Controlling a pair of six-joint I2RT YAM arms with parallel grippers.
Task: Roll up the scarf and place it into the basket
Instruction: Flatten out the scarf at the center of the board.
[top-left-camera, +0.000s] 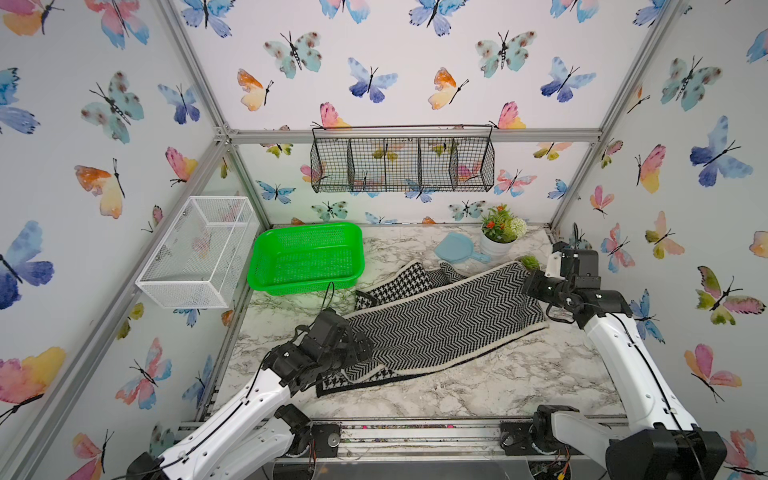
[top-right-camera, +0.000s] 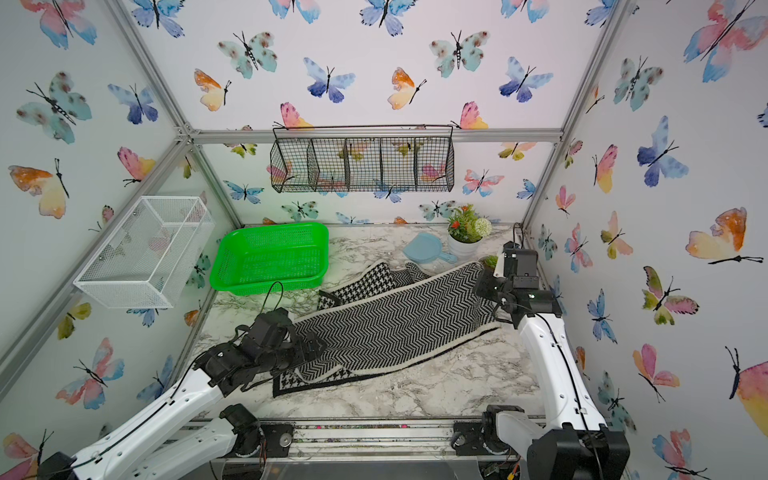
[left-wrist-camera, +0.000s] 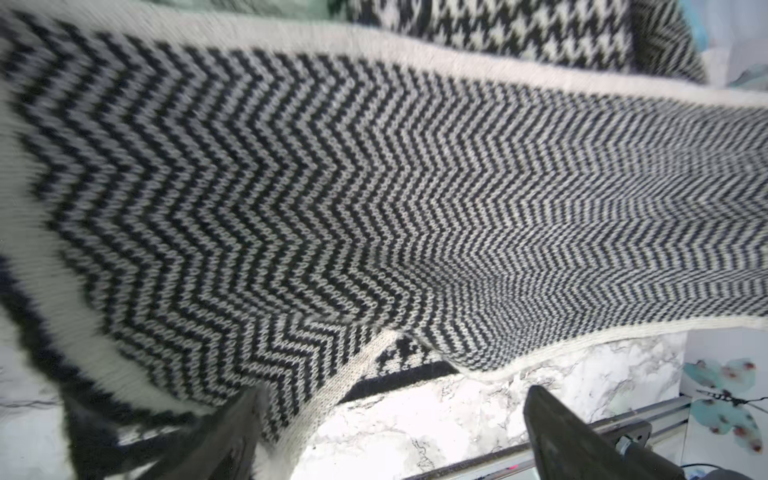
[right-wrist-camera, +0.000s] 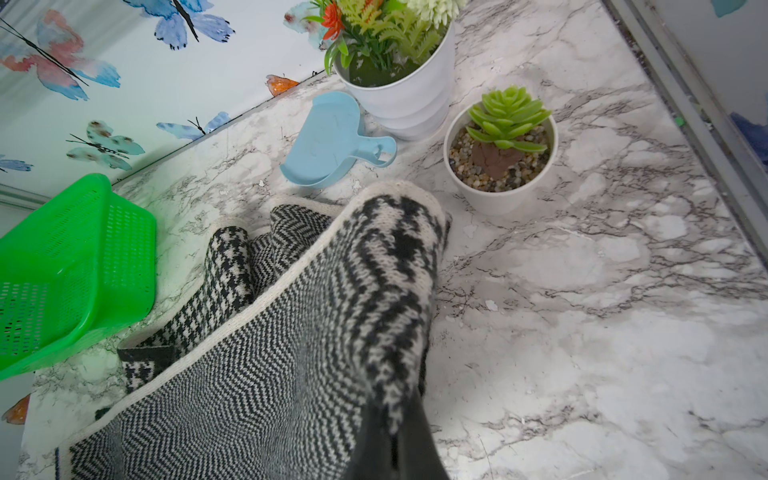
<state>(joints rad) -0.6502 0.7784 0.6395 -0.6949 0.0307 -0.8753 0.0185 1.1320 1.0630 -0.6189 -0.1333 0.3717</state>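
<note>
The scarf, a black-and-white knit with herringbone on one face and houndstooth on the other, lies slantwise across the marble table. My right gripper is shut on its far right end, and the fabric drapes down from the jaws. At the scarf's near left end my left gripper stands open. One of its fingers is at the scarf's border and the other is over bare marble. The empty green basket sits at the back left, just beyond the scarf.
A white wire-mesh box hangs on the left wall and a black wire rack on the back wall. A blue scoop, a flower pot and a small succulent pot stand at the back right, close to my right gripper.
</note>
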